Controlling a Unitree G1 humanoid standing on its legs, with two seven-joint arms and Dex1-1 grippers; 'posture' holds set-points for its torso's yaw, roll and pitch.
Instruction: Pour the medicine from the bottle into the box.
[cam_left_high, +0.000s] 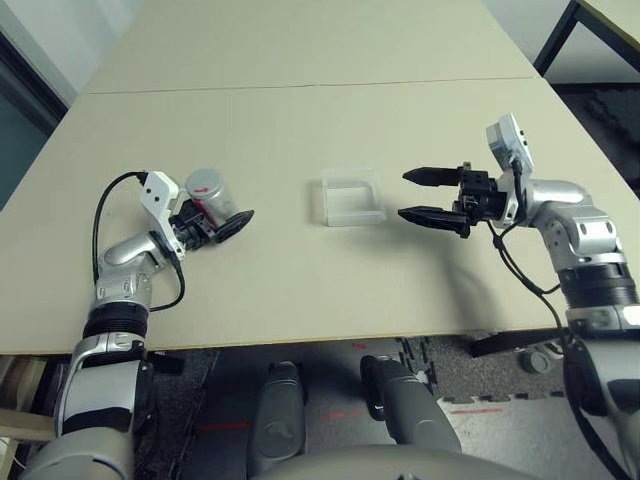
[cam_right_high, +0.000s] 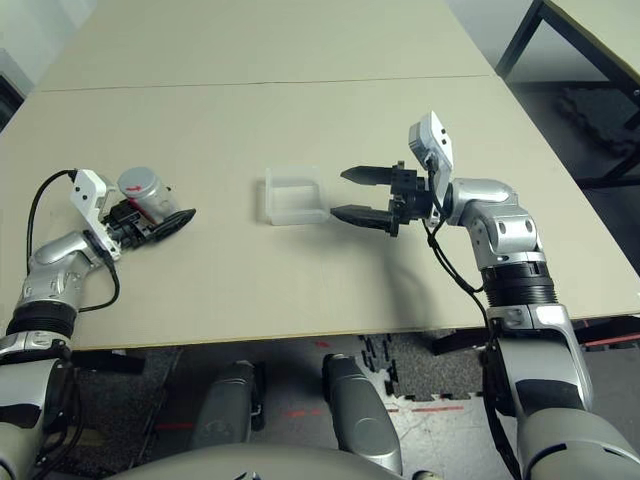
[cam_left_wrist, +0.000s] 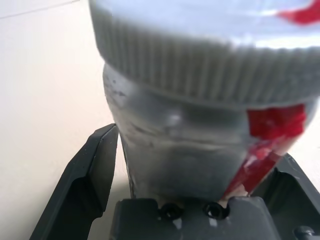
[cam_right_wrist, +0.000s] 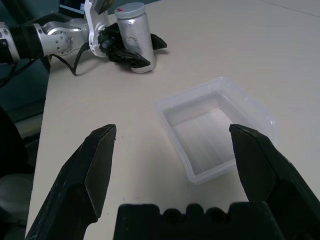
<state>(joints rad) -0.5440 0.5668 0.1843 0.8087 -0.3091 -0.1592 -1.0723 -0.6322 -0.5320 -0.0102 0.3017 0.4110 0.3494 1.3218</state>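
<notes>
The grey-white bottle (cam_left_high: 208, 190) stands upright on the table at the left, its grey ribbed cap (cam_left_wrist: 210, 65) on and a red mark (cam_left_wrist: 272, 122) on its label. My left gripper (cam_left_high: 226, 211) is shut on the bottle's lower body, one finger on each side. The clear plastic box (cam_left_high: 352, 198) lies at the table's middle and looks empty. My right gripper (cam_left_high: 425, 195) hovers just right of the box, open, with the fingertips (cam_right_wrist: 102, 145) pointing at it and nothing between them. The medicine is hidden.
A seam (cam_left_high: 300, 86) crosses the tan table behind the things. The table's front edge (cam_left_high: 330, 338) runs close below both arms. A black cable (cam_left_high: 100, 215) loops off my left wrist. A black table leg (cam_left_high: 555, 38) stands at the far right.
</notes>
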